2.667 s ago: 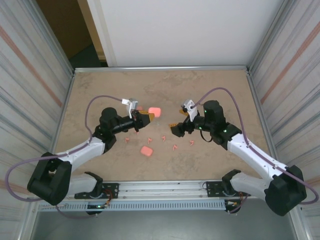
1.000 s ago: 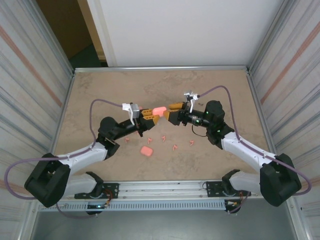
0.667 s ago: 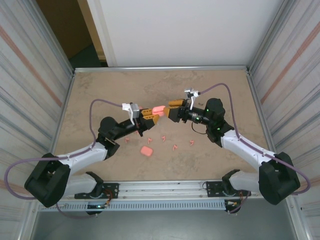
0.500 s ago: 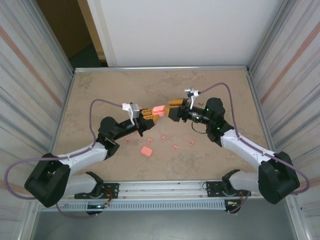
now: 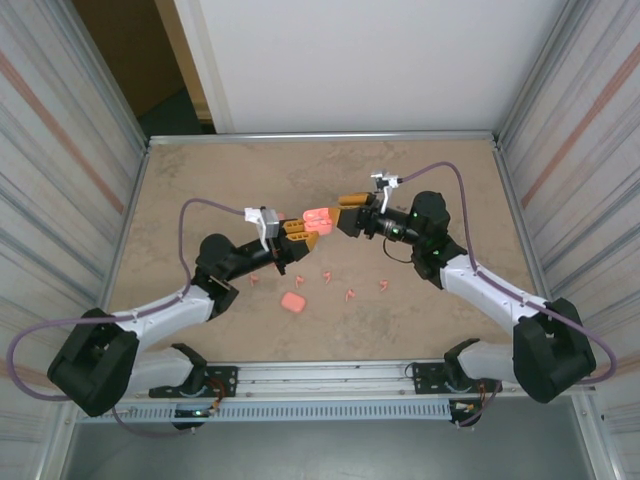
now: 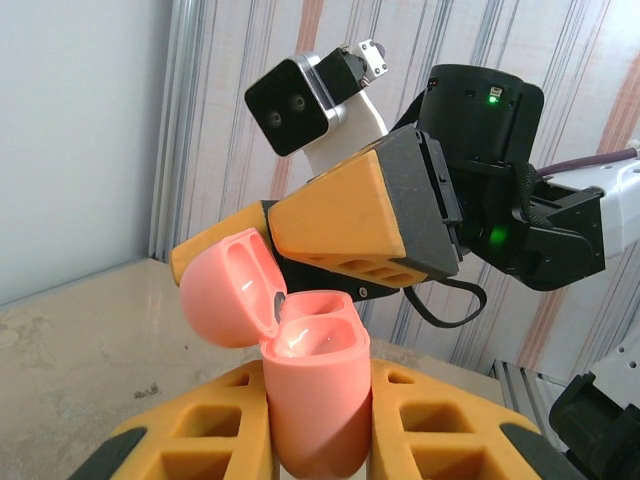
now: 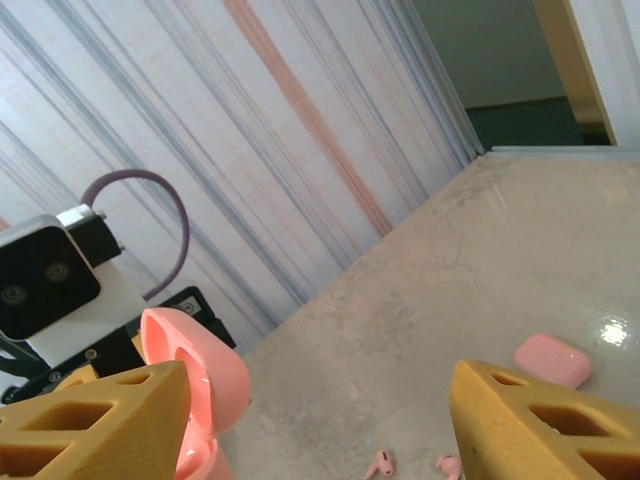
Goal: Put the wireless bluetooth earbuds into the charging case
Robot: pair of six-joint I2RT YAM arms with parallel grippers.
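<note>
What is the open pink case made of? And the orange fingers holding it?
The pink case looks like smooth, glossy hard plastic: light glints inside its cup and on its lid. The left pincer's fingers look like matte orange plastic, maybe 3D-printed, with hollow cells. Their dark parts near the base could be rubbery pads, but that's a guess.

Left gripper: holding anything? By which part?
Left gripper clamps the open pink charging case by its lower body, between the jaws.
</note>
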